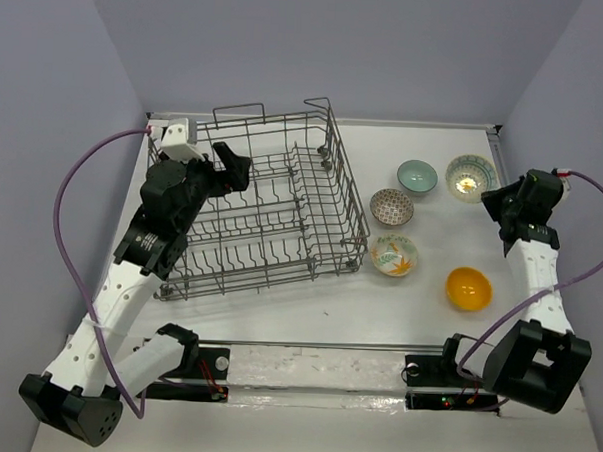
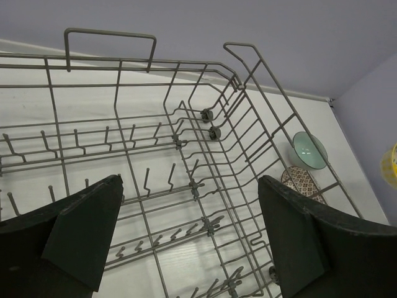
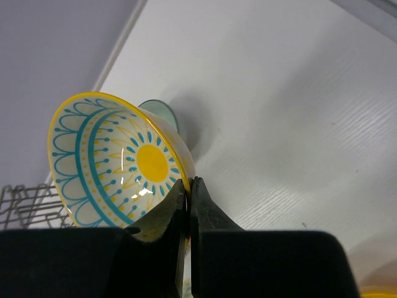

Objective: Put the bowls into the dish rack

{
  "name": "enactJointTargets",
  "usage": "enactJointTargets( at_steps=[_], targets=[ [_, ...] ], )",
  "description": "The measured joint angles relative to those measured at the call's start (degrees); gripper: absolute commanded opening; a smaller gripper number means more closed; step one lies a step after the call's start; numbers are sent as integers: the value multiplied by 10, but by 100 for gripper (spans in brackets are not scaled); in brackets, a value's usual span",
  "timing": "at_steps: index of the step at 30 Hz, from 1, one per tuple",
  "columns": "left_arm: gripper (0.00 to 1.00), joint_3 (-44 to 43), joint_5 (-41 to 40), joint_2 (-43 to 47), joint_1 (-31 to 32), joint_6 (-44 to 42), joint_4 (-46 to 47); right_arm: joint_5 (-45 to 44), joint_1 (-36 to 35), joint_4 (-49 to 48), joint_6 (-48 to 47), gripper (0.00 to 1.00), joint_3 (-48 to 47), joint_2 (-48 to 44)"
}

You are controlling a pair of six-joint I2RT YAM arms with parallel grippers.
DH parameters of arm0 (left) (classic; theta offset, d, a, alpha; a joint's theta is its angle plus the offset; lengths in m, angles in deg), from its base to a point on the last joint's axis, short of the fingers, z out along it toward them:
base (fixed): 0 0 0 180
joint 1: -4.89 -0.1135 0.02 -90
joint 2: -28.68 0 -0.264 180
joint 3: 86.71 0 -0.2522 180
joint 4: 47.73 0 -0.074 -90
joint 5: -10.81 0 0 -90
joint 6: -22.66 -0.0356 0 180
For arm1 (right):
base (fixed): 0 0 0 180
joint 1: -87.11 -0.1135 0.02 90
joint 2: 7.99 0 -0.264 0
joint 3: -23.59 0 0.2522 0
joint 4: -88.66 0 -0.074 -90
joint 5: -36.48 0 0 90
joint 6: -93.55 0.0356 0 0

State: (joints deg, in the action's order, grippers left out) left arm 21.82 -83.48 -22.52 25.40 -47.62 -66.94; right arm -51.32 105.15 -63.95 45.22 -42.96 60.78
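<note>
The grey wire dish rack (image 1: 258,199) stands at the left and holds no bowls. My left gripper (image 1: 234,166) is open and empty above its floor (image 2: 180,242). My right gripper (image 1: 498,202) is shut on the rim of the white bowl with the yellow floral centre (image 1: 470,176) at the far right; the bowl (image 3: 115,162) is tilted in the jaws (image 3: 188,192). The pale teal bowl (image 1: 417,176), the brown-speckled bowl (image 1: 391,206), the leaf-pattern bowl (image 1: 393,255) and the orange-yellow bowl (image 1: 469,287) sit on the table right of the rack.
The rack's raised right side (image 1: 345,188) stands between the bowls and the rack floor. Upright tines (image 2: 149,180) run in rows inside. The teal bowl (image 2: 309,150) and speckled bowl (image 2: 301,183) show through the rack wires. Purple walls close in the table at left, right and back.
</note>
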Motion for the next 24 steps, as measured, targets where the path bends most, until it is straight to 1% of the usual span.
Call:
enactJointTargets(
  at_steps=[4, 6, 9, 13, 15, 18, 24],
  targets=[
    [99, -22, 25, -17, 0, 7, -1, 55, 0, 15, -10, 1, -7, -49],
    [98, -39, 42, -27, 0, 12, -1, 89, -4, 30, -19, 1, -31, -59],
    [97, -67, 67, -45, 0, 19, -1, 111, -26, 41, -30, 1, -72, -58],
    [97, -109, 96, -79, 6, 27, -3, 125, -107, 51, -44, 1, -133, -57],
    [97, -130, 111, -96, 12, 29, -10, 126, -164, 59, -50, 1, -174, -49],
    [96, -154, 132, -115, 19, 32, -21, 128, -229, 59, -57, 1, -216, -32],
    [95, -195, 164, -140, 40, 34, -49, 102, -337, 61, -71, 1, -267, 14]
  ],
)
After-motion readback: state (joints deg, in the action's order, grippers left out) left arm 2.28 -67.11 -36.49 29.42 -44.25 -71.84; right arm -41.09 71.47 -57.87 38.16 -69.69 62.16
